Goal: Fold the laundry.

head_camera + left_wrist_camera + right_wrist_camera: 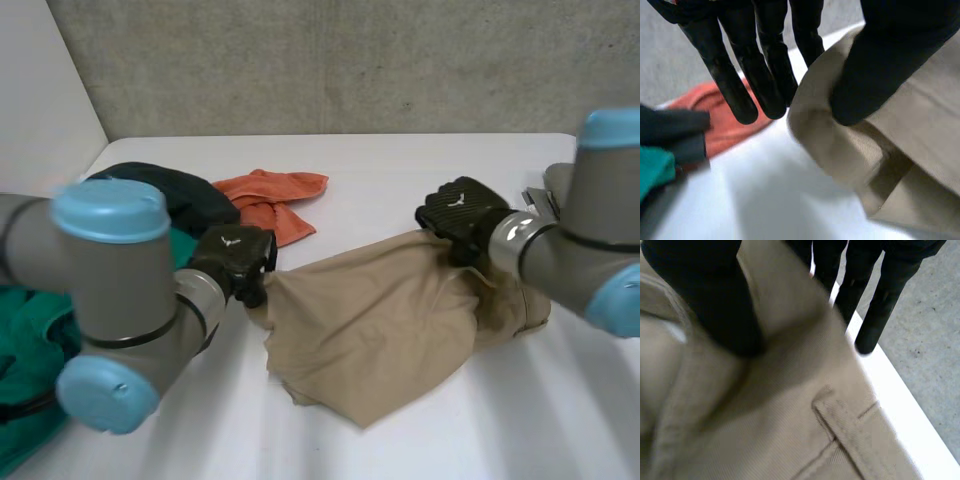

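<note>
Head view: the left arm (120, 290) covers much of the teal-green crumpled cloth (30, 330), which also runs off the pic edge, & part of the dark rumpled garment (190, 195). The right arm (560, 250) hides the far end of the tan twill trousers (370, 320), & the black right hand (460, 212) has its fingers out of sight behind the fabric. A folded grey cloth by the right arm is mostly covered, so no ID possible.

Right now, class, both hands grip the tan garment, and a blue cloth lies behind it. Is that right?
Not quite. The head view shows an orange cloth behind it, not a blue one. The left hand and the right hand do each grip the tan garment.
</note>
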